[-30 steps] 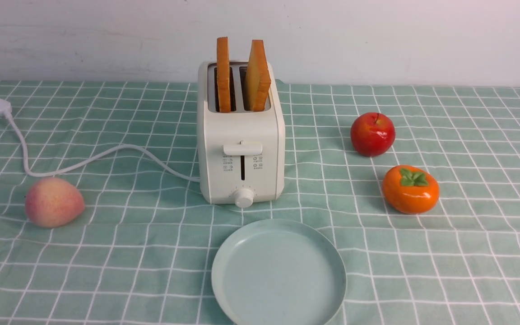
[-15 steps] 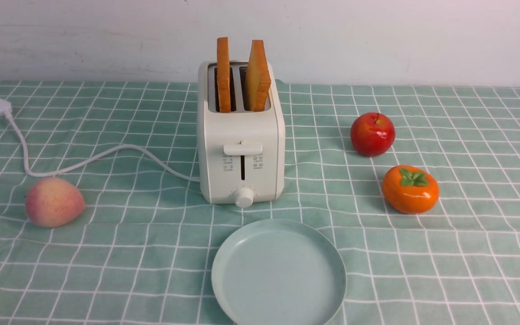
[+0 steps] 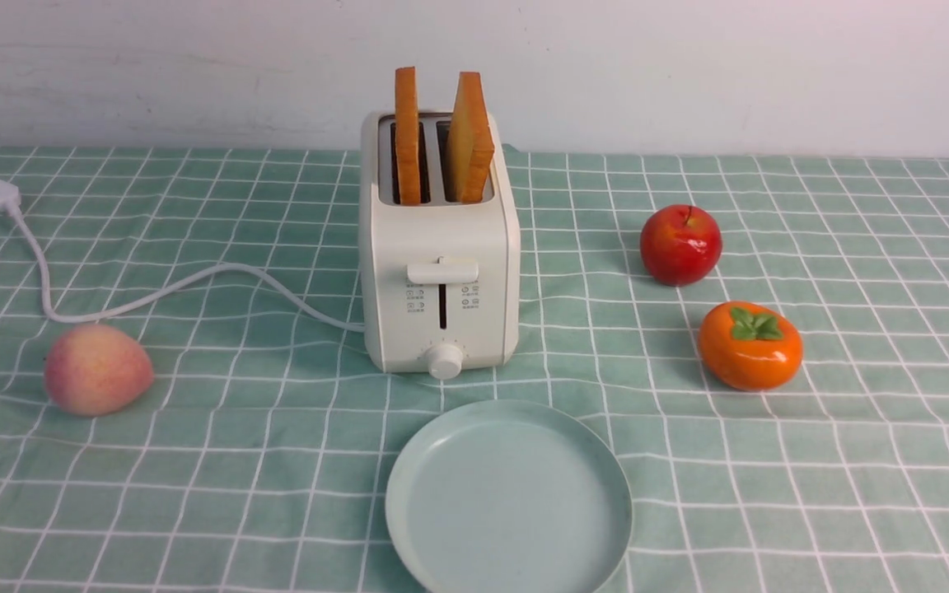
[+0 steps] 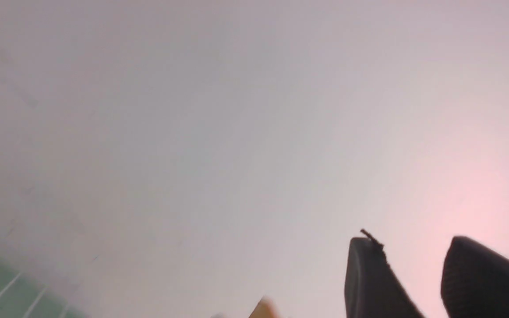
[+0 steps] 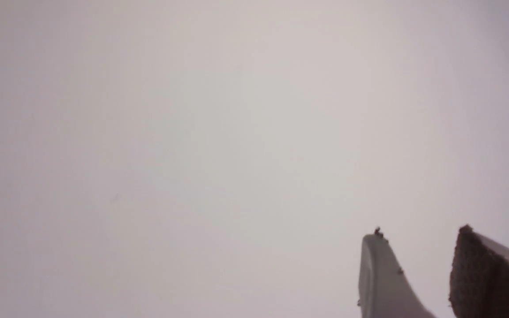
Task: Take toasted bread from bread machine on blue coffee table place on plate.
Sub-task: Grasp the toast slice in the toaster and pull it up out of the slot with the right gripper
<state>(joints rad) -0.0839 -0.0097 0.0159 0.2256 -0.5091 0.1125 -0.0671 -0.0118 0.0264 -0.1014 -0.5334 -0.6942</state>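
The cream-white bread machine (image 3: 440,272) stands upright in the middle of the blue coffee table (image 3: 194,461). Two slices of toasted bread stand in its slots, the left slice (image 3: 407,136) edge-on and the right slice (image 3: 469,140) leaning slightly. The round mint-green plate (image 3: 509,498) lies bare just in front of the machine. Neither gripper shows in the front view. My left gripper (image 4: 411,247) is open and holds nothing; it faces the pale wall, with a corner of toast (image 4: 263,310) at the frame edge. My right gripper (image 5: 418,238) is open and holds nothing, with only wall in its view.
A white power cord (image 3: 153,292) runs left from the machine to a plug (image 3: 2,196). A peach (image 3: 97,368) lies at the left. A red apple (image 3: 680,245) and an orange persimmon (image 3: 749,345) lie at the right. A white wall stands behind the table.
A dark edge that showed at the bottom left corner of the front view half a second ago is gone. Nothing on the table has moved.
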